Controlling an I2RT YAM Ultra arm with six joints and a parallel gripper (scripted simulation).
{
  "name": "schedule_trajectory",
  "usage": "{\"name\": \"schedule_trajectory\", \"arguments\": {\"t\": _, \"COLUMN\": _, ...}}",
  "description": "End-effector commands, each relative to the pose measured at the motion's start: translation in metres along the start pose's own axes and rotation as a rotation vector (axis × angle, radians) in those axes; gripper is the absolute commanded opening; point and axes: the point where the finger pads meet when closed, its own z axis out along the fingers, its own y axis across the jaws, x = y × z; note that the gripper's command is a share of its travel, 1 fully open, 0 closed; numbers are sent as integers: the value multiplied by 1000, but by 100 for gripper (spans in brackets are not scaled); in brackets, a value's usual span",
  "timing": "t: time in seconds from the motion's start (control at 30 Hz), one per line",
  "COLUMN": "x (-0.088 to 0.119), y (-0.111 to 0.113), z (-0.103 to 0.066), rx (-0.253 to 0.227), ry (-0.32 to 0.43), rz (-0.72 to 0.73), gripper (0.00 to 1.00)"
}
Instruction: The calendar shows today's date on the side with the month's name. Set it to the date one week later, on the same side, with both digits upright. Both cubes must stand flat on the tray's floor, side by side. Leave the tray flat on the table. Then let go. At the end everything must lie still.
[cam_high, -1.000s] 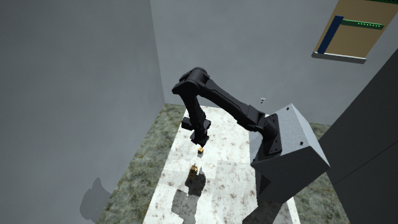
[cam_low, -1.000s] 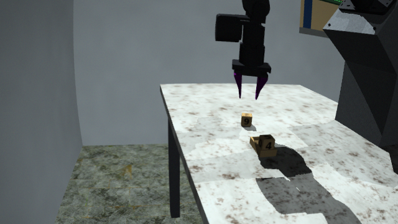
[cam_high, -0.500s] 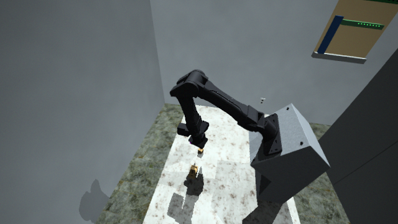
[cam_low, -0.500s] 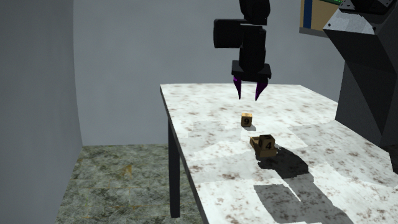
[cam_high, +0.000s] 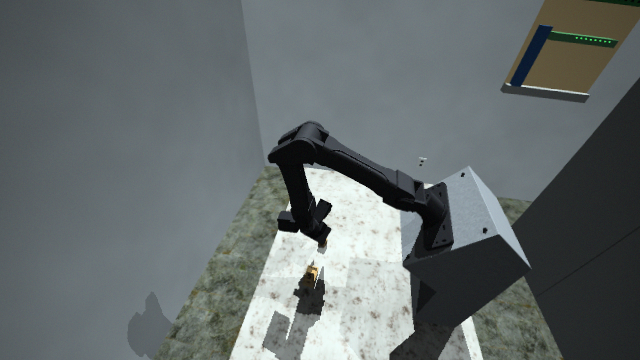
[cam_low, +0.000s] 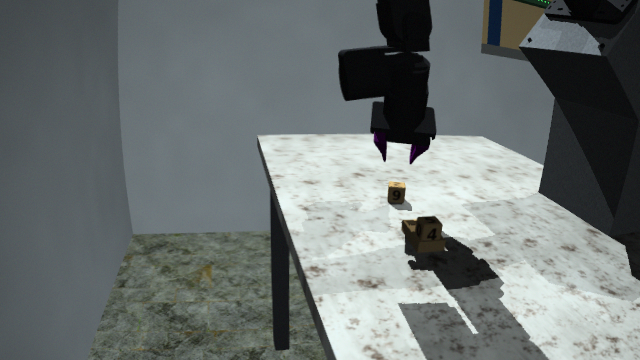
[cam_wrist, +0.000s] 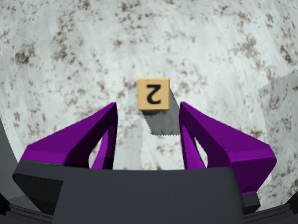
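Top: black arm (cam_high: 357, 165) reaches out from its grey mount (cam_high: 462, 200) and bends down over the desk (cam_high: 370, 300). Loose cube (cam_low: 396, 193) (cam_wrist: 153, 94) mostly hidden below the pincer (cam_high: 324, 237) (cam_low: 398, 162) (cam_wrist: 148, 109). Tray (cam_high: 307, 283) (cam_low: 431, 246) sits apart from it, partly in shadow.

Exterior: pincer points down above the desk, fingers apart, nothing between them, tips higher than the loose cube. That cube is on the desk, outside the tray, 9 on the side facing this view. Second cube (cam_low: 429, 229) is in the tray, 4 on the side facing this view; tray's other end has no cube.

Wrist: loose cube's top shows a 2, upside down in this view. It lies beyond the fingertips, roughly between their lines, touching neither.
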Motion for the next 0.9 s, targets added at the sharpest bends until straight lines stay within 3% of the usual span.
{"name": "schedule_trajectory", "arguments": {"t": 0.0, "x": -14, "y": -4, "z": -2, "rx": 12, "ry": -110, "rz": 5, "gripper": 45}}
{"name": "schedule_trajectory", "arguments": {"t": 0.2, "x": -12, "y": -3, "z": -4, "rx": 0, "ry": -251, "rz": 0, "gripper": 45}}
{"name": "schedule_trajectory", "arguments": {"t": 0.87, "x": -12, "y": -2, "z": -3, "rx": -1, "ry": -256, "rz": -1, "gripper": 45}}
